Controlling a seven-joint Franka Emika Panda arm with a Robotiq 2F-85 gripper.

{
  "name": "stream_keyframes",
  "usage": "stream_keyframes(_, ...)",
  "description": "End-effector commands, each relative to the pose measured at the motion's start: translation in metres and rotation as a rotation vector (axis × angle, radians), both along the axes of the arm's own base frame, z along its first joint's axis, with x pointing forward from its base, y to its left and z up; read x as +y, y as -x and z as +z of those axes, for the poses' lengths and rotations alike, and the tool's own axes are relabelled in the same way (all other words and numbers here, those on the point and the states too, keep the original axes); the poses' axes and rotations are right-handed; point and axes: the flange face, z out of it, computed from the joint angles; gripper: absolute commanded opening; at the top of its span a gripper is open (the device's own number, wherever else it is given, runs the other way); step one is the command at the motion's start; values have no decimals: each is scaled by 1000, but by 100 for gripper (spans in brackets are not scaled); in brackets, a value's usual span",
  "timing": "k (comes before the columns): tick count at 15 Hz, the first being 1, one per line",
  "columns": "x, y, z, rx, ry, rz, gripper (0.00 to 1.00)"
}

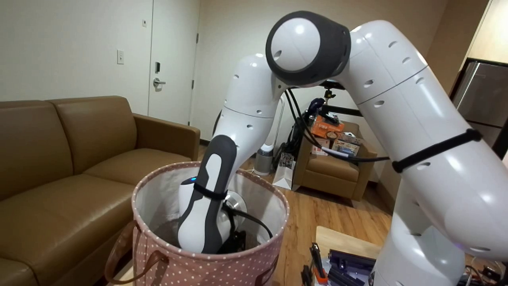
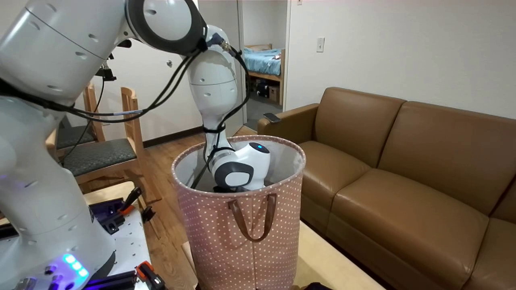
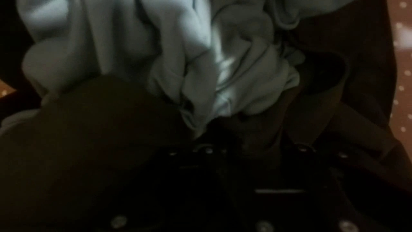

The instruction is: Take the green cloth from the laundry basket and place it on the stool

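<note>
The laundry basket, pinkish-red with white dots (image 1: pixel 206 270) (image 2: pixel 278 241), stands upright in both exterior views. My arm reaches down through its top, and its wall hides the gripper's fingers there. In the dark wrist view a crumpled grey-green cloth (image 3: pixel 244 74), apparently the green cloth, lies just beyond my gripper (image 3: pixel 256 151). Darker brownish fabric (image 3: pixel 96 116) covers the left and surrounds the jaws. The fingertips are lost in shadow and fabric, so whether anything is held cannot be made out. Light wood (image 2: pixel 334 264) shows under the basket; whether this is the stool, I cannot tell.
A brown leather sofa (image 1: pixel 79 206) (image 2: pixel 403 217) runs along one side of the basket. Tools (image 1: pixel 349 266) lie by the robot's base. Brown handles (image 2: pixel 254 221) hang on the basket's outside, and black cables (image 2: pixel 161 100) loop along the arm.
</note>
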Motion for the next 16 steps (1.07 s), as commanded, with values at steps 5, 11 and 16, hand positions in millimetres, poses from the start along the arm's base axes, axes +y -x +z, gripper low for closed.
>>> stream_keyframes(5, -4, -11, 55, -118, -16, -13, 2)
stream_keyframes(11, -3, -11, 113, -283, 0, -8, 3)
stream_keyframes(16, -16, 4, 159, -393, 34, -43, 3)
